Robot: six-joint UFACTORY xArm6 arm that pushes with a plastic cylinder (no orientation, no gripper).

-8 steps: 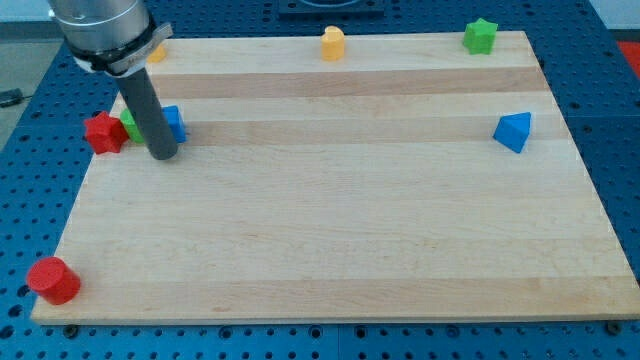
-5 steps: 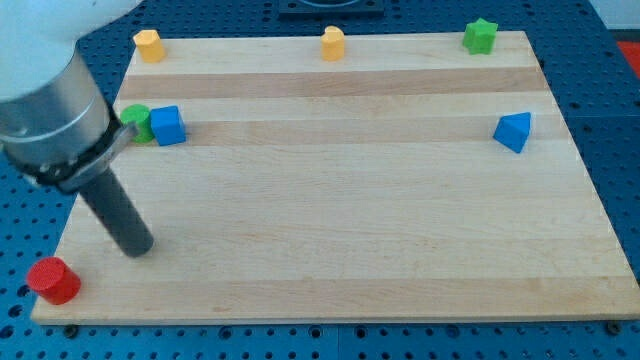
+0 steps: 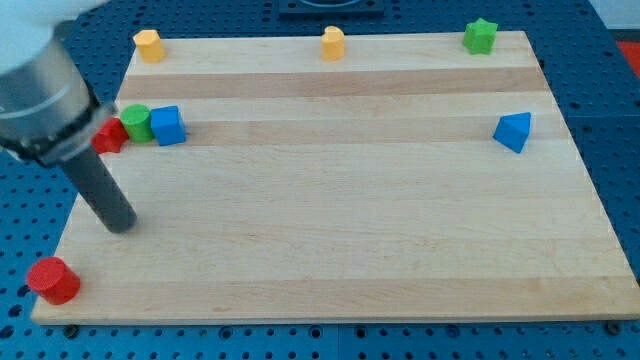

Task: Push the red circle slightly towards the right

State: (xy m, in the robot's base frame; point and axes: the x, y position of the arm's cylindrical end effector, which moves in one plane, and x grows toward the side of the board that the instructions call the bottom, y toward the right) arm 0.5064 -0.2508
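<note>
The red circle (image 3: 53,280), a short red cylinder, stands at the board's bottom left corner. My tip (image 3: 120,224) rests on the board above and to the right of it, a clear gap apart and not touching. The dark rod slants up to the view's left into the arm's grey body, which covers the upper left.
A red star (image 3: 109,135), partly hidden by the arm, a green block (image 3: 136,122) and a blue cube (image 3: 167,125) sit in a row at the left edge. Two yellow blocks (image 3: 148,45) (image 3: 332,43) and a green star (image 3: 480,36) line the top edge. A blue triangular block (image 3: 513,131) sits at the right.
My tip moved from beside the blue cube down toward the bottom left, then shifted slightly up and left. No blocks moved.
</note>
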